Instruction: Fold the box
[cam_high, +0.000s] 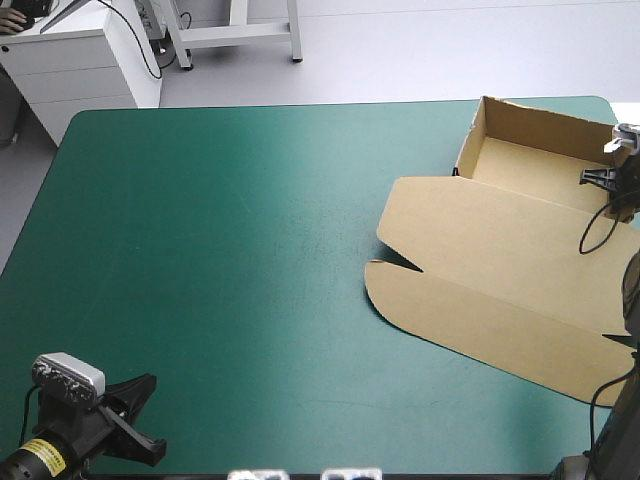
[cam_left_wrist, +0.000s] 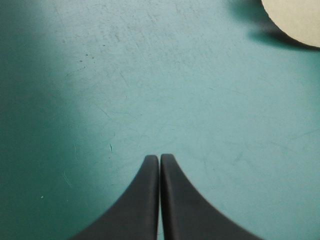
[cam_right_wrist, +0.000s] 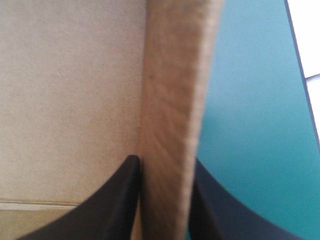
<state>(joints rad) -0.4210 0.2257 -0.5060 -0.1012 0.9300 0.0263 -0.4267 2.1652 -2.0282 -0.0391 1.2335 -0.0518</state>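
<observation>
The brown box (cam_high: 500, 250) lies at the table's right side as an open tray with raised walls at the far right and its lid flat toward the near edge. My right gripper (cam_high: 612, 180) is at the tray's right wall; up close, that wall (cam_right_wrist: 172, 115) stands between its two black fingers (cam_right_wrist: 115, 200), which are not clamping it. My left gripper (cam_high: 140, 420) hovers at the near left corner, far from the box, fingers shut and holding nothing (cam_left_wrist: 159, 160). A rounded lid corner (cam_left_wrist: 295, 20) shows far ahead of it.
Bare teal-green cover (cam_high: 220, 250) spreads across the left and middle of the table. The table's right edge (cam_right_wrist: 300, 75) runs close beside the tray's right wall. A white cabinet (cam_high: 80, 60) stands beyond the far left corner.
</observation>
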